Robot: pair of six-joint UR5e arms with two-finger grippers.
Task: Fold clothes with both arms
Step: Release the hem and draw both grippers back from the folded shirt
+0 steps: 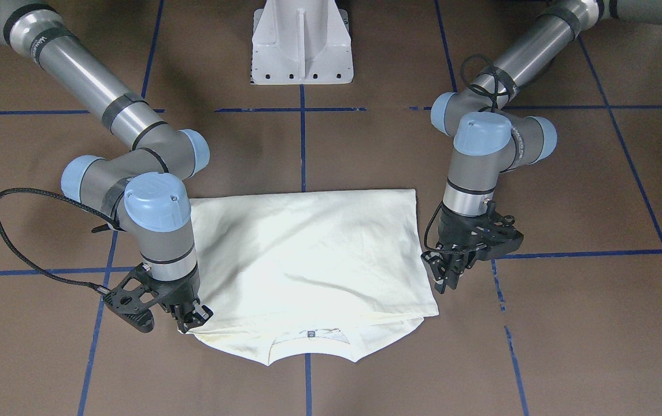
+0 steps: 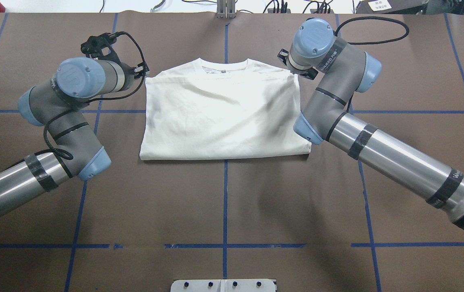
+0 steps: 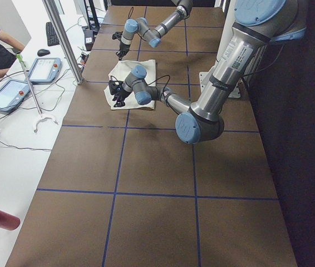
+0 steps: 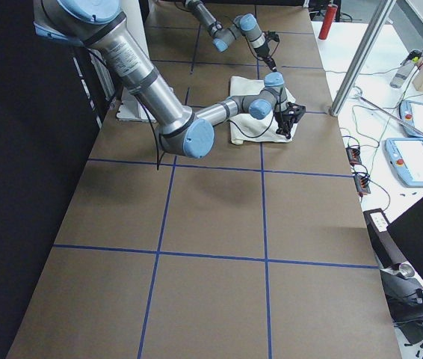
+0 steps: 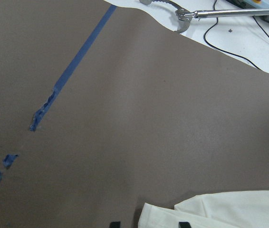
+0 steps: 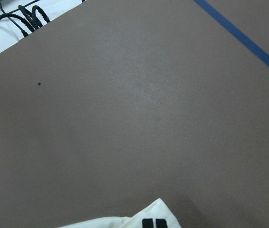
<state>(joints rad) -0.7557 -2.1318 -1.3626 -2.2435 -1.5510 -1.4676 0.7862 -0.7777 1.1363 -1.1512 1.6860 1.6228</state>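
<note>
How the T-shirt [image 1: 307,254] would handle: judged light, soft and limp. The thin cloth would sag and slide over itself; it was not fragile, and had no stiffness to keep a crease unless laid flat.
Where to take hold: judged best at the corners or along a doubled edge. Each gripper would pinch every layer at one corner, so the fold lifted evenly.
T-shirt's lie: folded to a rough rectangle with the plain cream side up and no print showing. It lay flat on the table [image 1: 539,358], astride the middle tape line, in the half away from the robot's base.
Neckline [image 1: 307,341]: at the edge farthest from the robot, peeking out from under the upper layer.
Right gripper [image 1: 195,316]: down at the shirt's far corner on the robot's right, at or just above the cloth. In its wrist view the fingertips [image 6: 148,223] were pressed together over that corner; whether any cloth was caught between them could not be told.
Left gripper [image 1: 445,278]: just beside the shirt's edge on the robot's left, near the other far corner, and apparently clear of the cloth. Its pads [image 5: 116,223] were spread, and the shirt's corner showed between them in the wrist view.
Shirt against grippers: it lay between the two, one gripper at each side of the far edge.
Table: brown, marked with a grid of blue tape.
Pedestal [image 1: 302,46]: white, on the robot's side, well apart from the shirt.
</note>
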